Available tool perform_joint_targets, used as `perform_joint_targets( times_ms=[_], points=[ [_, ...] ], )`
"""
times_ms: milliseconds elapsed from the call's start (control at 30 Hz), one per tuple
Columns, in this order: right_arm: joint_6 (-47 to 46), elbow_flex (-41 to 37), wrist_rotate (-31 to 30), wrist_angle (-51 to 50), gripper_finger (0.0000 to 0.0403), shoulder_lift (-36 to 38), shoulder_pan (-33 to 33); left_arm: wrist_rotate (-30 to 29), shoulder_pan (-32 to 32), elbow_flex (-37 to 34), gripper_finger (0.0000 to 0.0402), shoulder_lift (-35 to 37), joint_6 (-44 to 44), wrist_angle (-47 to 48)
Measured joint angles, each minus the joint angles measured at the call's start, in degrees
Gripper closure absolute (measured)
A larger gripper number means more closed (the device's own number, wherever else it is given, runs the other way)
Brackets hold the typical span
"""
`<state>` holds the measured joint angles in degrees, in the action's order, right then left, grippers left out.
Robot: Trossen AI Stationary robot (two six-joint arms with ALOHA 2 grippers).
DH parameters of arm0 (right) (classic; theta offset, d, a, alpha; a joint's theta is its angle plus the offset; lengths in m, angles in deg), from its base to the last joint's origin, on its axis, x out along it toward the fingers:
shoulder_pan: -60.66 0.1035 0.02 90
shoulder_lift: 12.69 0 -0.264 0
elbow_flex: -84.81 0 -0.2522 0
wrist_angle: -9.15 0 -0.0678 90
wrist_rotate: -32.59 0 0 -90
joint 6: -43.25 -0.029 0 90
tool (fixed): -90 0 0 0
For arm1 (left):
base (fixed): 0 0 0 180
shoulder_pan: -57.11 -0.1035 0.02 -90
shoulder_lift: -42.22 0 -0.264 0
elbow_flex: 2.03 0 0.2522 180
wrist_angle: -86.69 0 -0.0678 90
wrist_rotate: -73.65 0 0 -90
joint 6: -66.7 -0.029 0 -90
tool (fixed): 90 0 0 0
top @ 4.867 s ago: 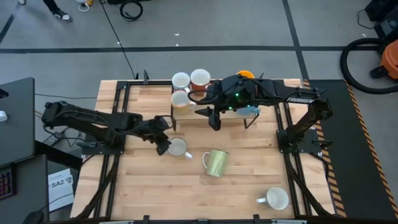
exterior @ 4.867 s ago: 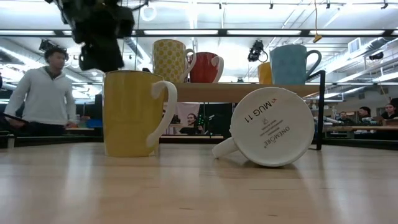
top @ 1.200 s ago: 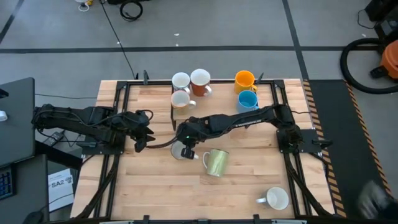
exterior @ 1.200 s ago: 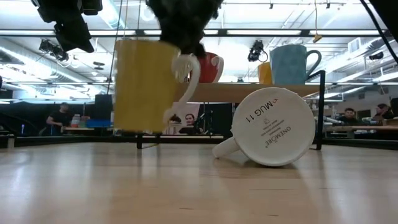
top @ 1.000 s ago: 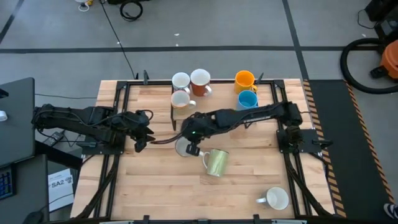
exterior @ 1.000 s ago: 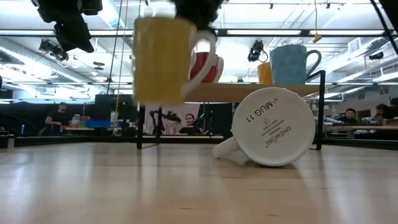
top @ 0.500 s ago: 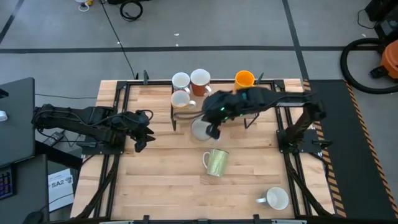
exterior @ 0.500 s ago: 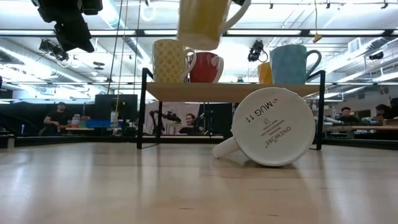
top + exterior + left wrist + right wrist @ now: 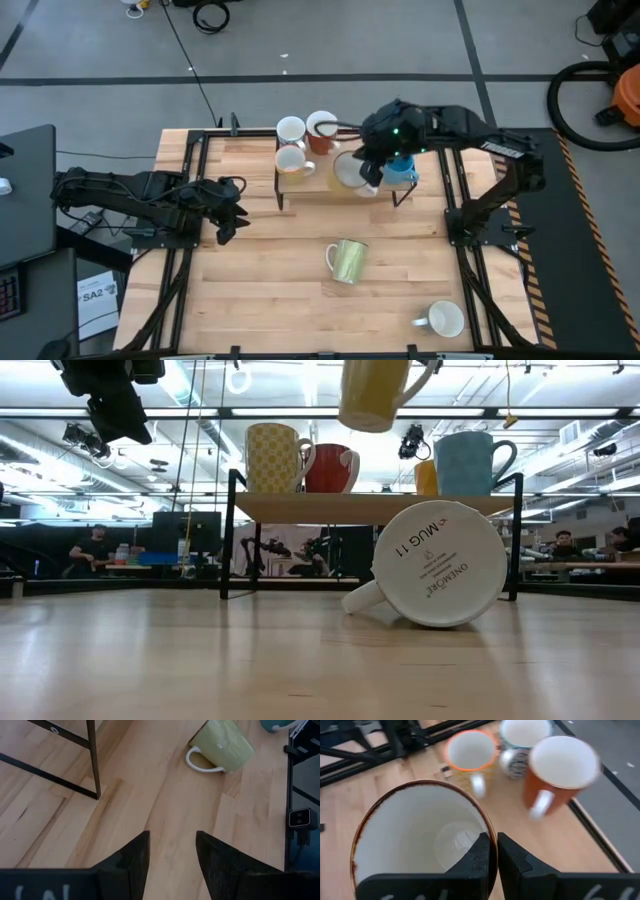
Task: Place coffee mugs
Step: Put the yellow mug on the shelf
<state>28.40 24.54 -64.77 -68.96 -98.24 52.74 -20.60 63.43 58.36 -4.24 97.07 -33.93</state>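
From above, your right gripper (image 9: 368, 170) holds a yellow mug (image 9: 350, 171) over the shelf (image 9: 320, 185). Level with the table, that mug (image 9: 375, 392) hangs above the shelf. At your right wrist, jaws clench its rim. At your left wrist, the left gripper (image 9: 171, 851) is released, the green mug (image 9: 222, 745) lying well ahead.

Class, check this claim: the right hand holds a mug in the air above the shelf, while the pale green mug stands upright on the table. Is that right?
Not quite. The pale green mug lies on its side on the table, as the high view shows. The rest stands: the right hand is shut on the rim of a mug in the air above the shelf.
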Motion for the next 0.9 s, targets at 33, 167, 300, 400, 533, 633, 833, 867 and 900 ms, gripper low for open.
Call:
perform_joint_targets(
  times_ms=[33, 167, 300, 400, 533, 633, 833, 867, 900],
  points=[
    [0.0, 0.0, 0.0, -0.1, 0.0377, 0.2, -0.9, 0.0, 0.0, 0.0, 0.0235, 0.0, 0.0, 0.0],
    [0.9, 0.0, 0.0, 0.1, 0.0377, 0.6, -4.8, -0.2, 0.0, 0.0, 0.0235, 0.0, 0.0, 0.0],
    [2.5, 0.0, 0.0, -0.4, 0.0377, 0.5, -8.6, -0.6, 0.0, 0.0, 0.0235, 0.0, 0.0, 0.0],
    [2.9, 0.0, 0.0, -0.5, 0.0377, 0.5, -11.2, -0.6, 0.0, 0.0, 0.0235, 0.0, 0.0, 0.0],
    [3.0, 0.0, 0.0, -1.4, 0.0377, 0.5, -14.5, -0.6, 0.0, 0.0, 0.0235, 0.0, 0.0, 0.0],
    [3.0, 0.0, 0.0, -1.3, 0.0377, 0.5, -16.5, -0.6, 0.0, 0.0, 0.0235, 0.0, 0.0, 0.0],
    [3.1, 0.0, 0.0, -1.3, 0.0376, 0.4, -20.2, -0.6, 0.0, 0.0, 0.0235, 0.0, 0.0, 0.0],
    [3.2, 0.0, 0.0, -1.3, 0.0376, 0.2, -20.7, -0.6, 0.0, 0.0, 0.0235, 0.0, 0.0, 0.0],
    [3.6, 0.0, 0.0, -1.3, 0.0376, 0.0, -21.1, -0.6, 0.0, 0.0, 0.0235, 0.0, 0.0, 0.0]
  ],
)
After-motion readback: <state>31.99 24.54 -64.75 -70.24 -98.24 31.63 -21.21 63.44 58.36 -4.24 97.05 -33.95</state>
